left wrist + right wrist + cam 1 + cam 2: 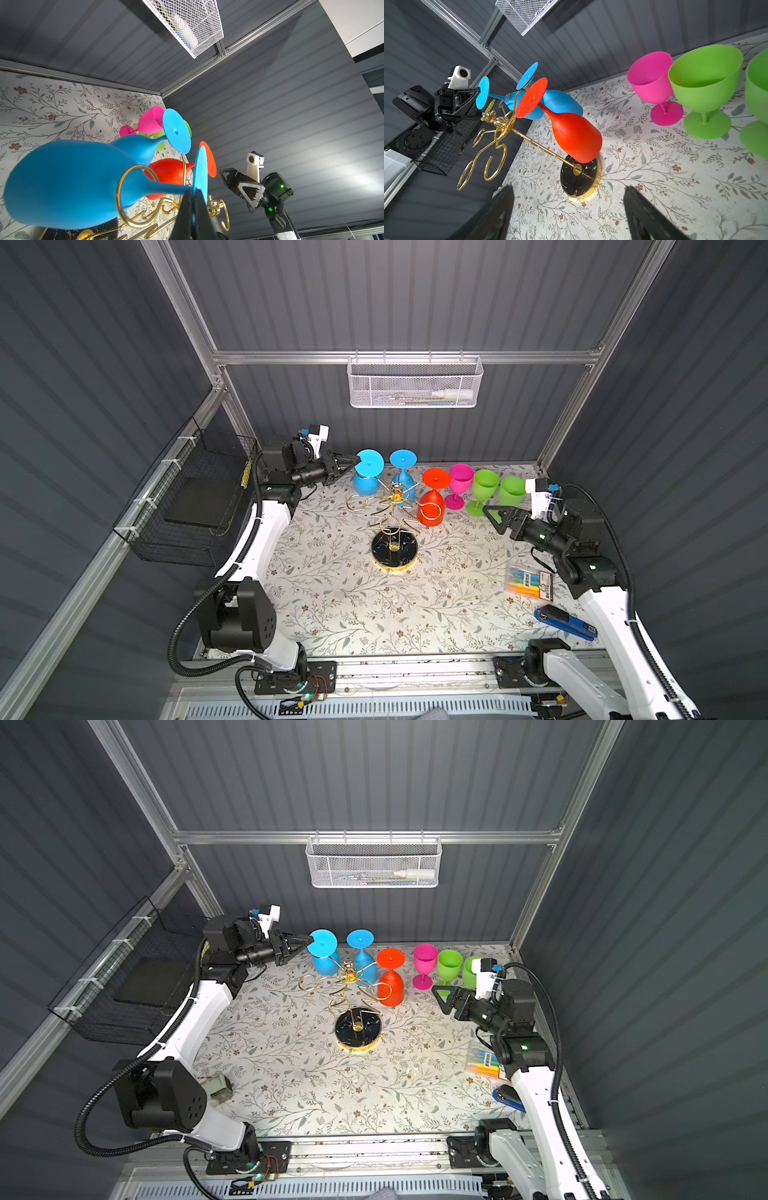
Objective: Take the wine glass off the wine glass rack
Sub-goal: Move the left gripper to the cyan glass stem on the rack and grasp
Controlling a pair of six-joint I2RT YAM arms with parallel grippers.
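The gold wine glass rack [395, 549] [358, 1029] stands mid-table on its black round base. A blue wine glass [366, 484] [68, 182] hangs foot-up at its back left. My left gripper [353, 459] [195, 193] is shut on the rim of that glass's foot disc [323, 942]. In the left wrist view its stem crosses a gold loop [124, 197]; whether it still sits inside I cannot tell. A second blue glass [403, 483] and a red glass [431, 510] [575, 135] also hang there. My right gripper [492, 516] [569, 214] hovers open and empty, right of the rack.
A pink glass [460, 479] and two green glasses [485, 485] [512, 491] stand upright at the back right. A marker pack [528, 580] and a blue tool [565, 622] lie by the right arm. A white mesh basket [415, 383] hangs on the back wall, a black wire basket [191, 506] on the left.
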